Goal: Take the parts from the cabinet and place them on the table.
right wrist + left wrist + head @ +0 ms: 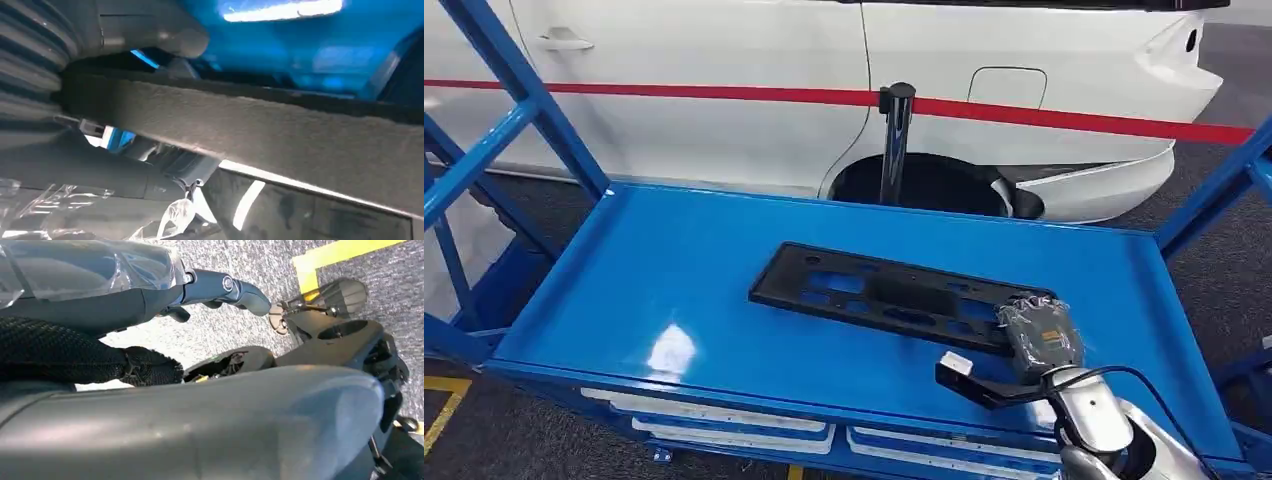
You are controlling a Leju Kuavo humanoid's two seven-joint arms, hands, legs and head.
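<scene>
Head view looks down on a blue table (674,270) with a raised rim, and on it lies a long, flat black panel (884,295) with cut-out holes, set at a slant across the middle. The panel's near right end is under the right hand (1036,335), which comes in from the lower right on a silver arm (1104,420). The hand rests on that end of the panel, its back wrapped in grey. Right wrist view shows the panel's rough edge (280,130) passing between the thick grey thumb (150,30) on one side and the darker fingers (100,170) on the other, so the hand grips the panel at its end. The rest of the panel lies flat on the blue surface, reaching away from the hand toward the table's middle. Behind the table stand a white car (774,80) and a dark post (894,140) with a red barrier belt. Left wrist view shows the left hand (220,290) over grey speckled floor (225,330), its fingers loosely curled with nothing in them
</scene>
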